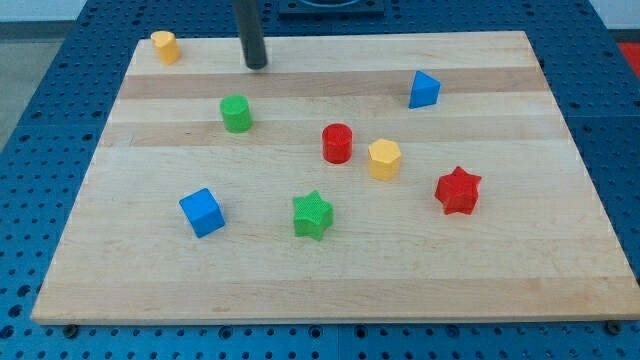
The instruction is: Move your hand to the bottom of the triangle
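Observation:
The blue triangle block point(423, 89) lies on the wooden board point(330, 280) toward the view's upper right. My tip point(256, 64) rests near the board's top edge, left of centre. It stands well to the left of the triangle and slightly higher in the view. It touches no block. The nearest block is the green cylinder point(236, 113), just below and left of the tip.
A yellow heart point(164, 46) sits at the top left corner. A red cylinder point(337, 143) and a yellow hexagon point(384, 158) lie mid-board. A red star point(458, 190), a green star point(312, 214) and a blue cube point(202, 211) lie lower down.

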Robot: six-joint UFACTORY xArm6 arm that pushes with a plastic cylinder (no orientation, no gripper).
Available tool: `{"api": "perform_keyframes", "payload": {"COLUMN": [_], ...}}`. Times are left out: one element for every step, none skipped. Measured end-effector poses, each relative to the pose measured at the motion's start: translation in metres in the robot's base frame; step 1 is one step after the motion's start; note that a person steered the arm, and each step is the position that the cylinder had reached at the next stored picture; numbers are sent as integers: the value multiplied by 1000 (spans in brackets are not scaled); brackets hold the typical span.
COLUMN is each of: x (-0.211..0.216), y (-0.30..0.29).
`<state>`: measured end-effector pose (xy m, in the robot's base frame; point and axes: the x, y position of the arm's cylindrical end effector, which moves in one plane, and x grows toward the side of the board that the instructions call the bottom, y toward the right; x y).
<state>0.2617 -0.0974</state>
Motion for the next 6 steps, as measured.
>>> {"api": "perform_keyframes", "payload": {"x": [39, 74, 94, 98, 93, 86], "y": [33, 76, 133, 199, 244, 245]}}
